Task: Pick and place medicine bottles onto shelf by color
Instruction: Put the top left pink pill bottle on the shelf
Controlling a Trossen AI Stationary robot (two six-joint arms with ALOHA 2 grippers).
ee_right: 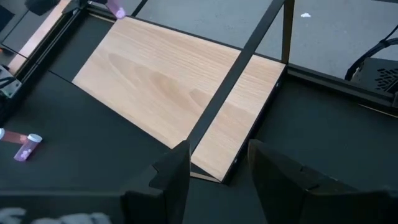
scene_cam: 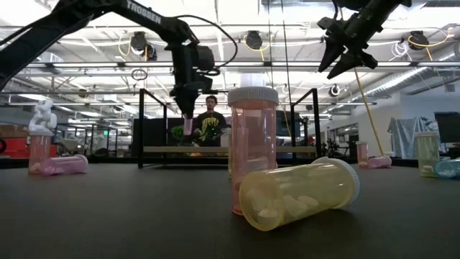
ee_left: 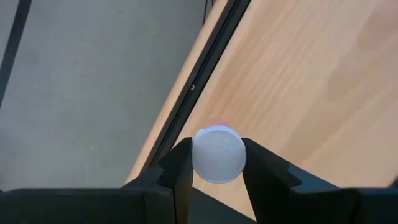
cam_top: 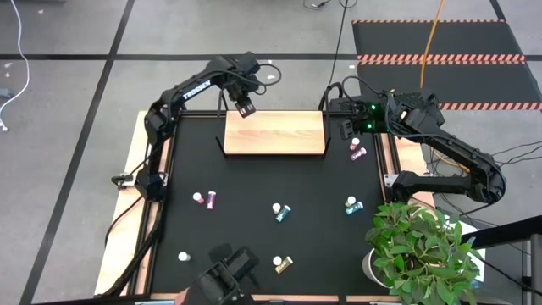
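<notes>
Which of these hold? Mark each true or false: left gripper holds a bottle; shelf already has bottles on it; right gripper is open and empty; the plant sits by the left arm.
1. The left gripper holds a bottle. True.
2. The shelf already has bottles on it. False: its board is bare.
3. The right gripper is open and empty. True.
4. The plant sits by the left arm. False: it stands at the table's corner on the right arm's side.

Two arms, one shelf (cam_top: 274, 132), one potted plant (cam_top: 421, 250), and roughly a dozen small bottles (cam_top: 282, 212) about.
</notes>
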